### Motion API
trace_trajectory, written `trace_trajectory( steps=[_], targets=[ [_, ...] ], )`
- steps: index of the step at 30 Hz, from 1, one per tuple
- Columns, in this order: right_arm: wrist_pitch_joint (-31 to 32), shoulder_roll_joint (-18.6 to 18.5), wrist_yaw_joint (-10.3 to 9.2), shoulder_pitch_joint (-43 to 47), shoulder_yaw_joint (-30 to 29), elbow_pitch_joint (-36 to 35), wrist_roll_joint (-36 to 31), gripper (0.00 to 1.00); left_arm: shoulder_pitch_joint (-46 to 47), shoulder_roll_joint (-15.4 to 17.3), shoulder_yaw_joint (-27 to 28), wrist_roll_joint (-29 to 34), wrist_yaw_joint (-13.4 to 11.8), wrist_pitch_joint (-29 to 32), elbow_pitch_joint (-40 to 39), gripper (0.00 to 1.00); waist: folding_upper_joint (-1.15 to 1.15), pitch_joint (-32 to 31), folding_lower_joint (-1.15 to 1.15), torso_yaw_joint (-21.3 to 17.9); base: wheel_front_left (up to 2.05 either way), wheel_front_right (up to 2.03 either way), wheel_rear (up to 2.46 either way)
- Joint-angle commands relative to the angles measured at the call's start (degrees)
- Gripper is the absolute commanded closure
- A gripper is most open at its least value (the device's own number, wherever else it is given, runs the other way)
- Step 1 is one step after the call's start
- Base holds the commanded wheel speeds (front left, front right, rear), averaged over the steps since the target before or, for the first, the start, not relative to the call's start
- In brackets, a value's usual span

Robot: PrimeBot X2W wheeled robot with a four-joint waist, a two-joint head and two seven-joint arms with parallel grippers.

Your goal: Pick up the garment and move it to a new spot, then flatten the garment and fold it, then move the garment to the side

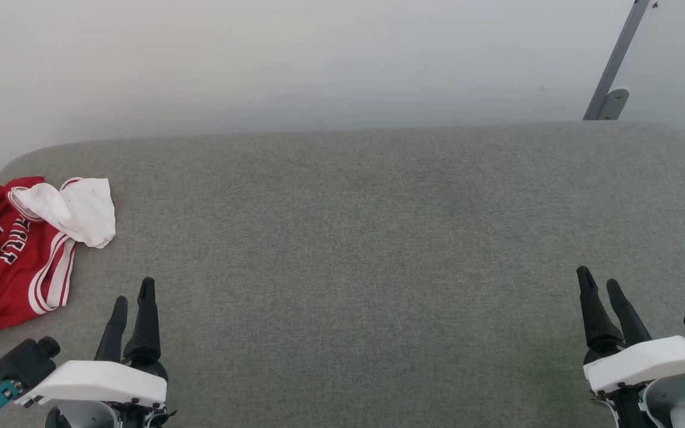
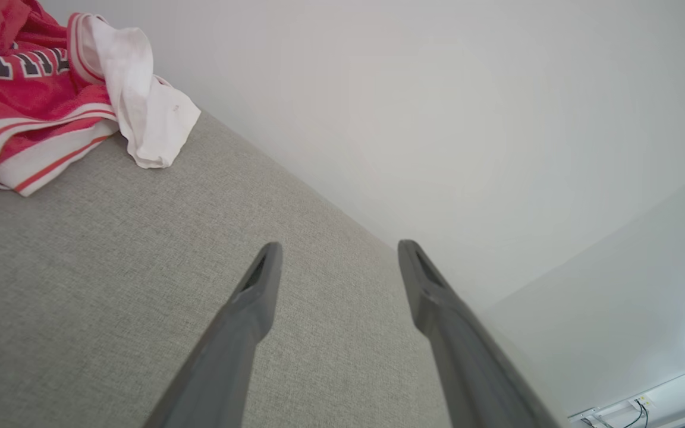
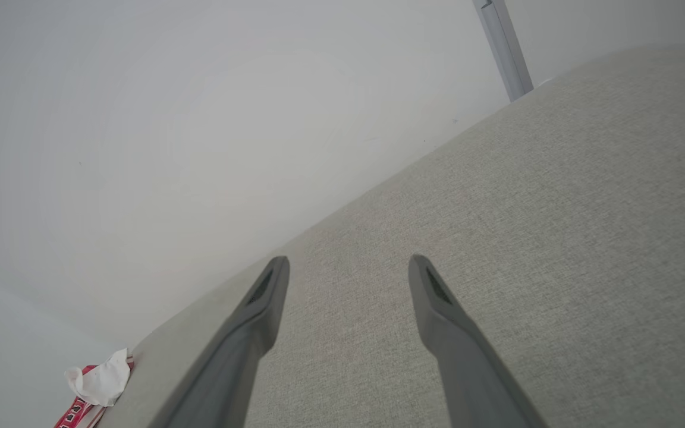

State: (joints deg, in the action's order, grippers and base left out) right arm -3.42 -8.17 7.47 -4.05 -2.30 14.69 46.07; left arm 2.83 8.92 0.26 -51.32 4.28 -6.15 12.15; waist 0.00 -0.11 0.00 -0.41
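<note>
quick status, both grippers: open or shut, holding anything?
Left gripper: open, empty; the garment lies apart from it.
Right gripper: open, empty, above the grey cushion.

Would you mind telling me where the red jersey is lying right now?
In the head view the garment lies crumpled at the left edge of the grey surface, just ahead and left of the left gripper.
</note>
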Motion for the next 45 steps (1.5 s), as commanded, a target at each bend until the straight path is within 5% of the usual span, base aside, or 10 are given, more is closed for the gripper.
trace_trajectory(
  steps=[1,45],
  targets=[
    [-0.76,-0.55,0.03,-0.93,0.12,-0.64,-1.95,0.0,0.02,0.23,0.25,2.32,0.39,-0.63,-0.91,0.0,0.0,0.0,0.0,-0.02,0.0,0.0,0.0],
    [-7.03,-2.85,0.03,-0.52,1.73,-1.53,-24.42,0.0,-2.2,1.09,-0.12,24.24,2.44,-6.73,-2.3,0.0,0.0,-0.48,0.0,-0.24,0.0,0.0,0.0]
  ],
)
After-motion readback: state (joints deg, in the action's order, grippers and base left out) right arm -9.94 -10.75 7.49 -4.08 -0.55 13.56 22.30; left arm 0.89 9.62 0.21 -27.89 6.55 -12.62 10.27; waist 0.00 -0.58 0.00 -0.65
